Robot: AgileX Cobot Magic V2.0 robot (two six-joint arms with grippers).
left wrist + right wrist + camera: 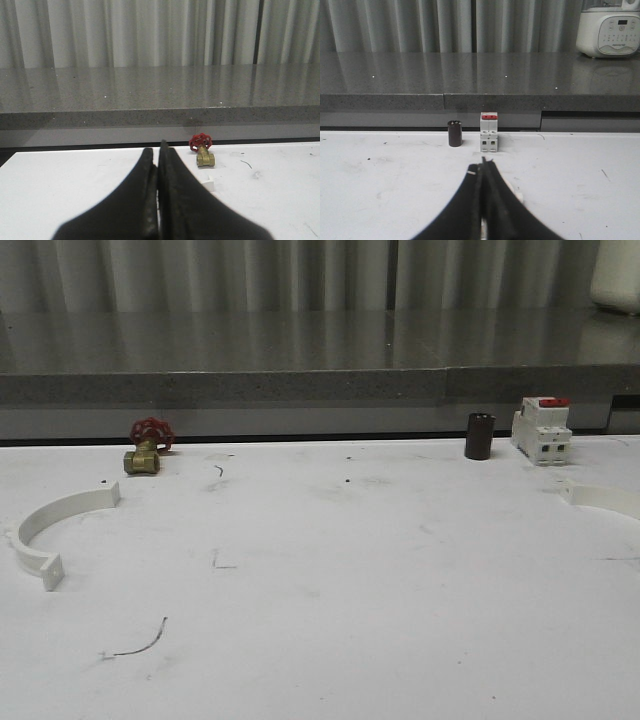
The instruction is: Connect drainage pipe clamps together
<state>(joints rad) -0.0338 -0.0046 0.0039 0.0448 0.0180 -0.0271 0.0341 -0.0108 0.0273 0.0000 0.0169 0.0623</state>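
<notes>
Front view: one clamp (50, 528) lies at the bench's (330, 580) left edge, the other clamp (605, 498) at its right edge, well apart; no writing is legible. Left wrist view: the left fingers (159, 172) are pressed together, empty, with the valve (202, 149) beyond. Right wrist view: the right fingers (483, 172) are closed, empty, facing the breaker (489, 132).

On the table (330, 580) in your front view, one pipe clamp half (55, 523) lies at nine o'clock by the left edge, and the other half (605, 498) lies at three o'clock, cut off by the right edge, the two well apart. The valve (146, 448) sits at eleven o'clock, behind the left half. At one o'clock the cylinder (479, 436) stands just left of the breaker (541, 429), both behind the right half, with the counter (300, 360) behind the table.
</notes>
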